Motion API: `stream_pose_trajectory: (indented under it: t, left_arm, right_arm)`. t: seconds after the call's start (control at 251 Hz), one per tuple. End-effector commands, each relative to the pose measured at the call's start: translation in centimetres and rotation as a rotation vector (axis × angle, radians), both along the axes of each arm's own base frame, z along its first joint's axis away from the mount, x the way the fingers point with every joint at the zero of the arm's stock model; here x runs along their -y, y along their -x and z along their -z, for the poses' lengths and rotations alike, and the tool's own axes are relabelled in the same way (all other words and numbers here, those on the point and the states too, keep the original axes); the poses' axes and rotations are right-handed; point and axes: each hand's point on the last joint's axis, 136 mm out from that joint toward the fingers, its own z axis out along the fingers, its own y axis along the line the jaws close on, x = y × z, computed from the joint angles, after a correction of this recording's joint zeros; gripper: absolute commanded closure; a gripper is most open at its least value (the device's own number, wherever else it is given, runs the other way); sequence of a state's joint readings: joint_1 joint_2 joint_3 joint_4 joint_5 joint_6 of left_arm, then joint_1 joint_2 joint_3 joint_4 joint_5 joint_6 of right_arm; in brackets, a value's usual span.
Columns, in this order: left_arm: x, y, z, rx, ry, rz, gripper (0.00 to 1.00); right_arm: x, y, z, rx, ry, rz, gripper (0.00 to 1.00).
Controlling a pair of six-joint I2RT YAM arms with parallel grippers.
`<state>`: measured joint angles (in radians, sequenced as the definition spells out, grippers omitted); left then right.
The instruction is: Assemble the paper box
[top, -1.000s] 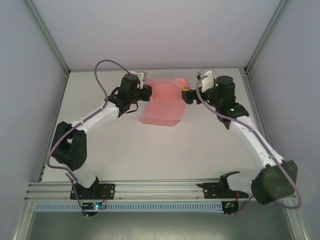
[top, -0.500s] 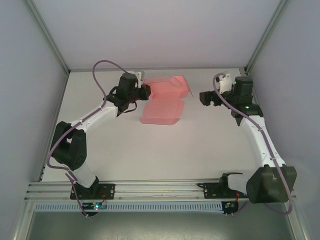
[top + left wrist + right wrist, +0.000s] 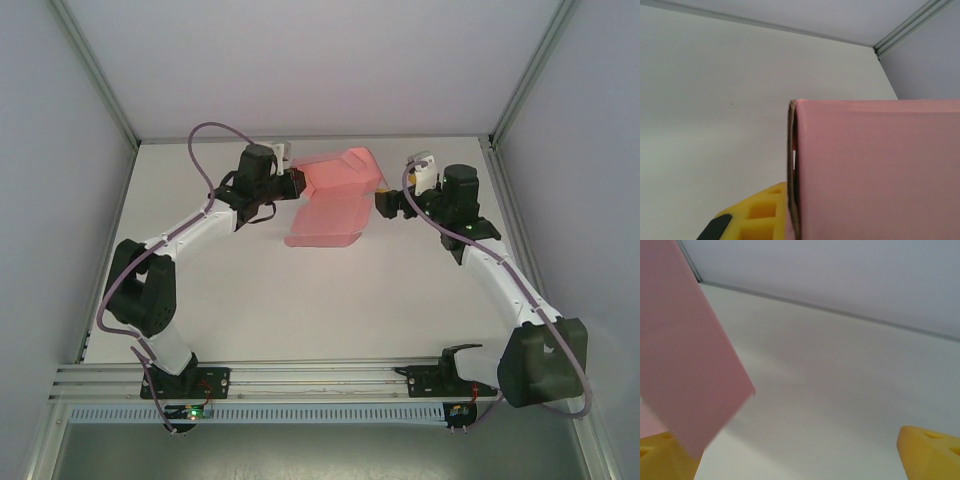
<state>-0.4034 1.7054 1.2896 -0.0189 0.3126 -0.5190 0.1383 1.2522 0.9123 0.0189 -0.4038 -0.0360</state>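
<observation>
The paper box [image 3: 335, 195] is a pink, partly folded sheet at the back middle of the white table. Its far panel is raised and its near flap [image 3: 322, 225] lies flat. My left gripper [image 3: 295, 184] is shut on the box's left edge. In the left wrist view the pink panel [image 3: 875, 170] stands on edge right beside one yellow finger [image 3: 755, 215]. My right gripper [image 3: 384, 201] stands open just off the box's right edge. In the right wrist view a pink panel [image 3: 685, 350] slants over the left yellow finger [image 3: 660, 455], and the right finger [image 3: 930, 452] stands far apart from it.
The white table [image 3: 300, 300] is ringed by pale walls and aluminium posts [image 3: 105, 100]. A metal rail [image 3: 300, 380] carrying both arm bases runs along the near edge. Purple cables [image 3: 200, 150] loop over the arms.
The right gripper swung away to the right, then came back to the box's right edge. The box's far panel has tipped up a little. The left gripper keeps its hold, barely moved.
</observation>
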Motion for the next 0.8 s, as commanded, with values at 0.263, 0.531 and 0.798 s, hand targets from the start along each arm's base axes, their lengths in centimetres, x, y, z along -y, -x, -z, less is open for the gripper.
stream_pose_trajectory:
  t: [0.263, 0.531, 0.798]
  left_arm:
    - [1.0, 0.0, -1.5, 0.06, 0.028, 0.078, 1.0]
    - [1.3, 0.2, -1.9, 0.074, 0.012, 0.077, 1.0]
    - [0.0, -0.4, -1.6, 0.074, -0.027, -0.004, 1.0]
  right_arm:
    - [-1.5, -3.5, -3.7, 0.199, 0.112, 0.071, 0.02]
    - [-5.3, -4.0, -2.2, 0.19, 0.192, 0.011, 0.02]
    - [-5.6, -3.6, -1.0, 0.115, 0.243, 0.033, 0.02]
